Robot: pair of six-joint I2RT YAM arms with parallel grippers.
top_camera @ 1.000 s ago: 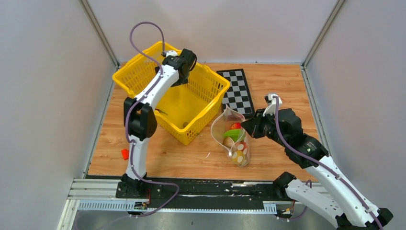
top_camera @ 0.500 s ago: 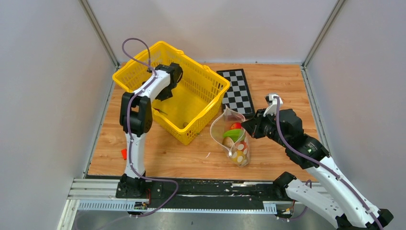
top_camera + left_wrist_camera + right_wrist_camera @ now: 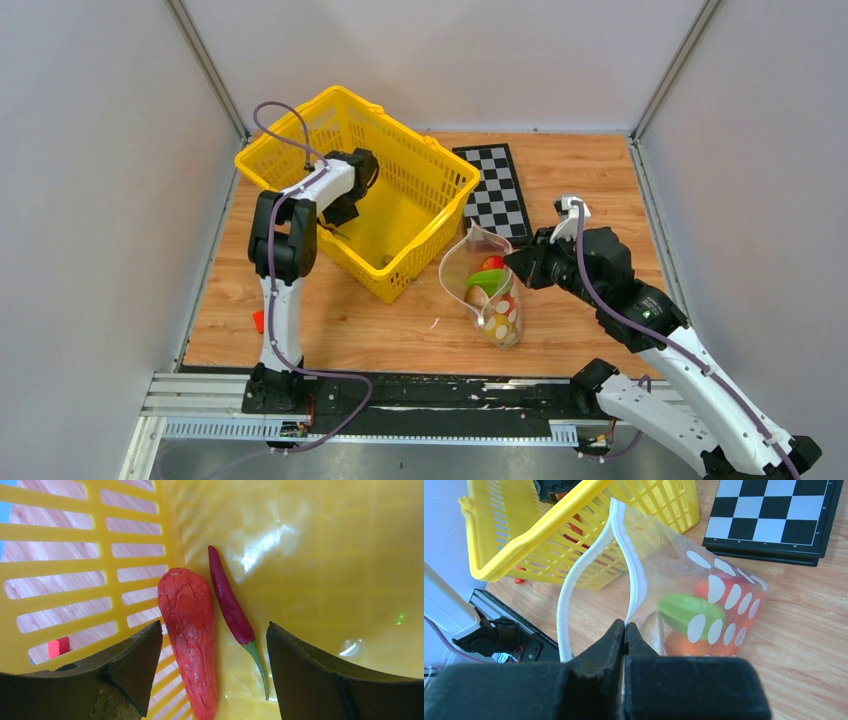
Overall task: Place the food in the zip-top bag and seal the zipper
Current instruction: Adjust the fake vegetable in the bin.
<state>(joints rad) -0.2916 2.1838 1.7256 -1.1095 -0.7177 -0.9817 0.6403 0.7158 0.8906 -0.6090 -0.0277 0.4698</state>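
Note:
The zip-top bag stands open on the table with a green pepper, a red tomato and an orange inside. My right gripper is shut on the bag's white zipper, holding the mouth open; it also shows in the top view. My left gripper is open, low inside the yellow basket, straddling an orange carrot and a red chili on the basket floor. In the top view the left gripper is by the basket's left wall.
A checkerboard lies behind the bag. A small red block sits on the table left of my left arm, also seen through the basket wall. A small brown item lies in the basket's near corner.
My left arm has swung back from the basket's far side and lowered the gripper into the basket over the carrot and chili. The right gripper and bag have not moved.

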